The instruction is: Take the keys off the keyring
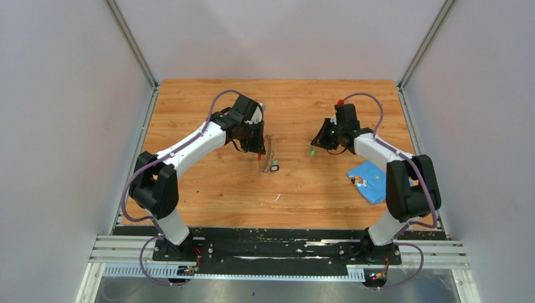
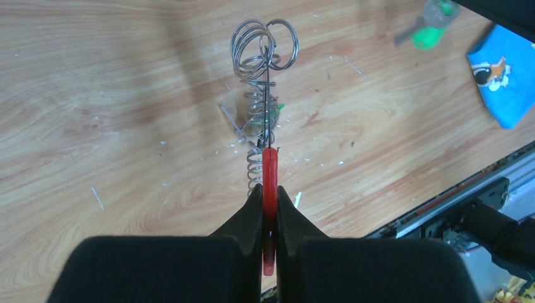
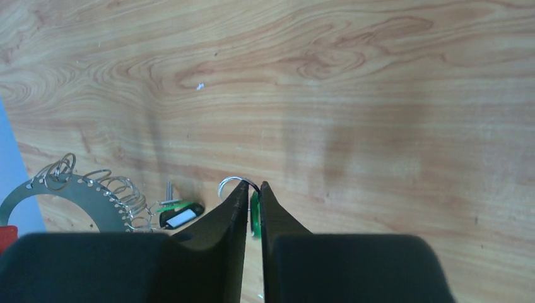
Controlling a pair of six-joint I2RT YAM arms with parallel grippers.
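Note:
My left gripper (image 1: 260, 149) is shut on the red sleeve (image 2: 270, 180) of the keyring (image 1: 270, 153) and holds the silver toothed ring upright over the middle of the table. The left wrist view shows the ring edge-on, with several small wire loops (image 2: 265, 47) strung on it. A dark tag with a white label (image 3: 180, 216) and a green key (image 2: 276, 112) hang from the ring near the table. My right gripper (image 1: 317, 145) is shut on a green-headed key (image 3: 254, 213) with a small split ring (image 3: 232, 182), held apart from the keyring, to its right.
A blue cloth (image 1: 370, 180) lies at the right near my right arm's base, with a printed cartoon figure on it. White specks dot the wooden table (image 1: 208, 189). The rail (image 1: 277, 249) runs along the near edge.

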